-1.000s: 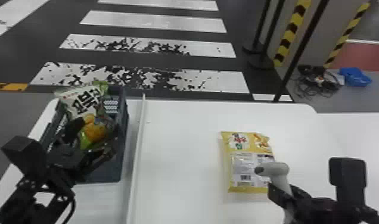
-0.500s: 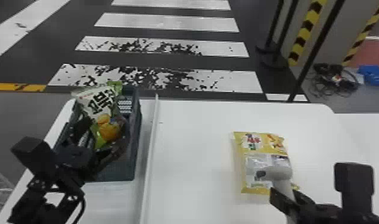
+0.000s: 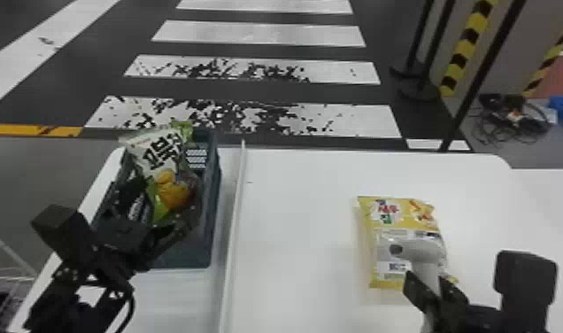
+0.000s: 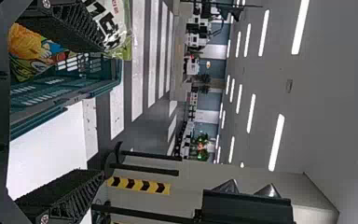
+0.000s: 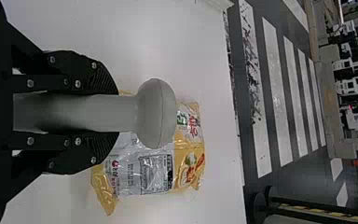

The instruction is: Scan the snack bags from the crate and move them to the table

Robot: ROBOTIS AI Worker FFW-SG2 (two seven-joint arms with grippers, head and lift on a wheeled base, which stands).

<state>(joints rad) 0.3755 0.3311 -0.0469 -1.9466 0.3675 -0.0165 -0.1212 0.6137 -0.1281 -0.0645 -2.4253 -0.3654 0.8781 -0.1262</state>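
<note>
The reference item is the crate [image 3: 213, 217], a dark slatted container at the left end of the white table [image 3: 294, 248]. The left gripper [image 3: 154, 217] is positioned above the near part of the crate, over its contents. Its two fingers [image 4: 67, 25] are spread wide apart, with nothing clamped between them. A white-and-green snack bag [image 3: 154, 152] with black lettering leans inside the crate and projects above its far rim. Orange printed packaging [image 4: 25, 44] is also located in the crate.

The right gripper [image 3: 433, 290] is located well to the right of the crate. Its fingers are closed on the handle of a grey scanner [image 3: 420, 250], one on each side. The scanner head overlaps the yellow snack bag [image 3: 406, 221] in the head view; whether they touch cannot be determined. This bag lies flat on the table, well apart from the crate on its right, with a printed code label facing up. A narrow white rail [image 3: 233, 212] runs just beside the crate's right wall.
</note>
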